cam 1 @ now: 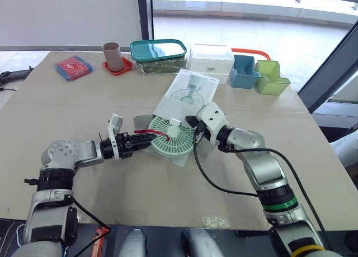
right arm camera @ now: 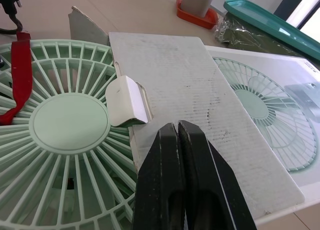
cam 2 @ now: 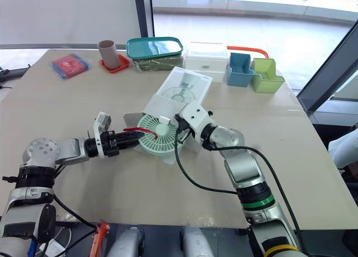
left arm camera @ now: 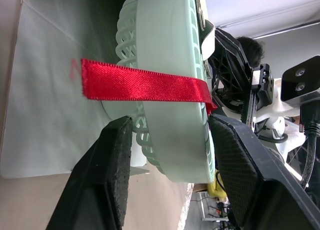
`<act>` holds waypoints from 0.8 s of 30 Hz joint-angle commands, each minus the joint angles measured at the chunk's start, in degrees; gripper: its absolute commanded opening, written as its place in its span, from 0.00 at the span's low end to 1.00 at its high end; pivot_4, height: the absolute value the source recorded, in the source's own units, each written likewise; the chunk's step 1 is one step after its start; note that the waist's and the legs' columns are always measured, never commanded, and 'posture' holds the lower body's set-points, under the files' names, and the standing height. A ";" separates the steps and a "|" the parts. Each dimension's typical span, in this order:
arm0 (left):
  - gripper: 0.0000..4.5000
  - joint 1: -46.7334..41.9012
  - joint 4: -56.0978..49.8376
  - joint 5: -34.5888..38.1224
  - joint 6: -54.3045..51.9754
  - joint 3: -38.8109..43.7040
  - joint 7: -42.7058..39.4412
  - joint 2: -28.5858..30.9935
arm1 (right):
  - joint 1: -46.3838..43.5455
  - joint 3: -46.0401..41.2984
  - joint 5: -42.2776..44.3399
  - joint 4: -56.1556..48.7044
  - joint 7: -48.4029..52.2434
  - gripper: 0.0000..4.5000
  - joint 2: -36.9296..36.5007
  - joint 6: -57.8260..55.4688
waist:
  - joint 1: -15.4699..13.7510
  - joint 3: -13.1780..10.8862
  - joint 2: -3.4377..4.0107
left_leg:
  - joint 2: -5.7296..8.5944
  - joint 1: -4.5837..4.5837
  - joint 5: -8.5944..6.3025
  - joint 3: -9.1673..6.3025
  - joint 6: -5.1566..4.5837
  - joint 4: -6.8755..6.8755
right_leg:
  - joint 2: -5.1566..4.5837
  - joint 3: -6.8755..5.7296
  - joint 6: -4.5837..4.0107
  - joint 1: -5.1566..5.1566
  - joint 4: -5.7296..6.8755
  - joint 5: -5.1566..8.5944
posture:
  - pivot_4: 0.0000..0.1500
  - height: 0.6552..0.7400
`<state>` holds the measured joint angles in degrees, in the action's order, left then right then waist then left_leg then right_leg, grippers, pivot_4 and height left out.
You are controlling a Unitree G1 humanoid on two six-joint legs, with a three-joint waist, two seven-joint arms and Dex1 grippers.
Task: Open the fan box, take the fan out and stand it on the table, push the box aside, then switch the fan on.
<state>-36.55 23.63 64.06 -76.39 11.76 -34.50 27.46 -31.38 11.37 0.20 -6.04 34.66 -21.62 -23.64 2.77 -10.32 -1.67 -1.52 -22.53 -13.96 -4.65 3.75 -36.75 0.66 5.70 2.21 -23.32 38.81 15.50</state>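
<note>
Fan half out of box, left pincer on its rim

Table (cam 1: 84,128) carries the job at its middle. The box (cam 1: 193,86) lies flat there, opened toward the robot, its printed face up and a flap (right arm camera: 200,105) spread out. The fan (cam 1: 172,138) rests across that flap, near the box mouth, disc face up and slightly tilted, not yet standing.

The left pincer (left arm camera: 170,130) reaches in from the robot's left, so the fan lies straight ahead of it. It appears to clamp the near rim, one pad on each face of the disc, with a red ribbon (left arm camera: 140,85) draped over the rim between them. The right pincer (right arm camera: 177,127) is closed on nothing, its tips over the flap just beside the fan's other edge. Standing the fan up likely falls to the left arm, which must tip the disc from flat to upright.
</note>
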 commanded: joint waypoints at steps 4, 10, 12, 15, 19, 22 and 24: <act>0.65 -1.28 -0.61 -1.71 0.37 1.72 -1.66 -0.93 | 0.98 0.96 -0.56 0.37 0.40 0.01 -0.43 -0.70 | 0.00 0.00 0.00 | 0.00 0.00 0.00 -0.01 0.00 0.01 | 0.00 -0.01 -0.01 0.00 0.01 0.00 | 1.00 1.00; 0.38 -1.42 -0.88 -2.71 -0.20 2.54 -2.61 -1.47 | 0.83 0.89 -0.54 0.58 0.49 0.01 -0.47 -0.60 | 0.01 0.00 0.00 | -0.01 0.01 0.01 -0.01 0.02 0.01 | 0.00 -0.02 -0.02 0.00 0.01 0.00 | 1.00 1.00; 0.38 -1.40 -0.94 -2.95 -0.58 2.90 -2.99 -1.41 | 0.78 0.89 -0.53 0.64 0.54 0.01 -0.49 -0.54 | 0.02 0.00 0.00 | -0.01 0.01 0.01 -0.02 0.02 0.01 | 0.00 -0.03 -0.02 0.00 0.02 0.00 | 1.00 1.00; 0.38 -1.39 -1.03 -3.35 -0.79 3.16 -3.32 -1.41 | 0.72 0.89 -0.52 0.73 0.59 0.01 -0.50 -0.49 | 0.03 0.00 0.00 | -0.01 0.01 0.01 -0.02 0.02 0.01 | 0.01 -0.03 -0.02 -0.01 0.02 0.00 | 1.00 1.00; 0.38 -1.04 -2.09 -3.09 -1.30 3.83 -3.17 -1.51 | 0.65 0.99 -0.53 0.86 0.67 0.01 -0.46 -0.51 | 0.05 0.00 0.00 | -0.02 0.01 0.01 -0.02 0.02 0.01 | 0.01 -0.03 -0.03 0.00 0.02 0.00 | 1.00 1.00; 0.38 -0.53 -3.37 -1.79 -2.85 5.19 -2.58 -1.60 | 0.61 0.98 -0.49 0.85 0.67 0.01 -0.40 -0.56 | 0.06 0.00 0.00 | -0.02 0.01 0.01 -0.02 0.02 0.02 | 0.01 -0.04 -0.03 -0.01 0.03 0.00 | 1.00 1.00; 0.38 0.12 -4.66 -0.41 -4.88 6.57 -2.09 -1.29 | 0.61 0.94 -0.48 0.85 0.67 0.01 -0.40 -0.56 | 0.07 0.00 0.00 | -0.03 0.01 0.01 -0.02 0.02 0.03 | 0.01 -0.04 -0.03 -0.02 0.03 0.00 | 1.00 1.00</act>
<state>-36.37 22.34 60.70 -79.58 15.64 -35.83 25.72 -31.44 11.38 0.20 -6.04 34.87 -21.64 -23.40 2.85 -10.33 -1.67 -1.54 -22.52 -13.95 -4.67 3.77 -36.71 0.66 5.66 2.17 -23.34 38.84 15.50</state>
